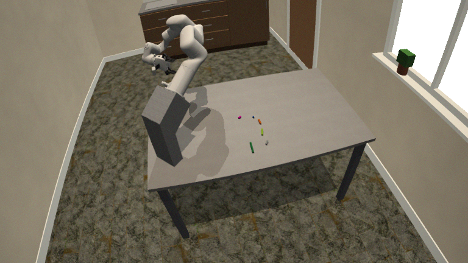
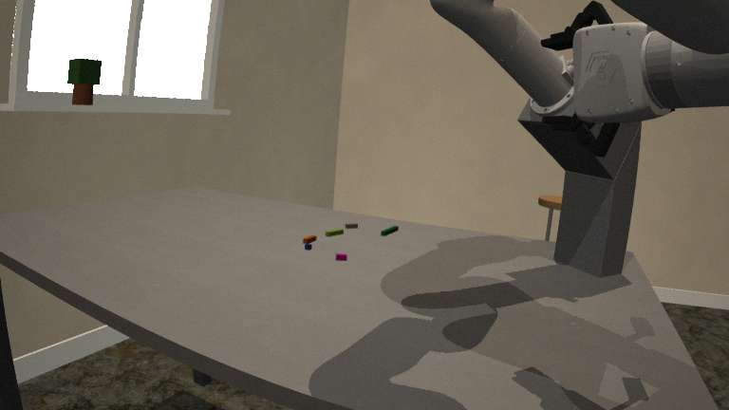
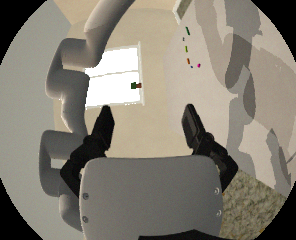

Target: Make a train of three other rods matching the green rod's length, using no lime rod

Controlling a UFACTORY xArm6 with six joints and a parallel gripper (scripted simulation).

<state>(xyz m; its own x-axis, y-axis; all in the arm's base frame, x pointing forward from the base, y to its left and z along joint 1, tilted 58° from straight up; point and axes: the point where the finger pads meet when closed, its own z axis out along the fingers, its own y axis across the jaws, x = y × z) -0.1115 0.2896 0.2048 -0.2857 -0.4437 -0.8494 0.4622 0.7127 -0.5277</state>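
Note:
Several small rods lie spread out on the grey table. The green rod is nearest the front edge, with a grey rod to its right. A lime rod and an orange rod lie behind them. A tiny blue rod and a magenta rod lie farthest back. In the exterior view they show as green, grey, lime, orange, blue and magenta. My gripper is open and empty, held high behind the arm's base, far from all rods. The wrist view shows its fingers spread with nothing between.
The arm's grey pedestal stands on the table's left part. A potted plant sits on the window sill at the right. Kitchen cabinets stand at the back of the room.

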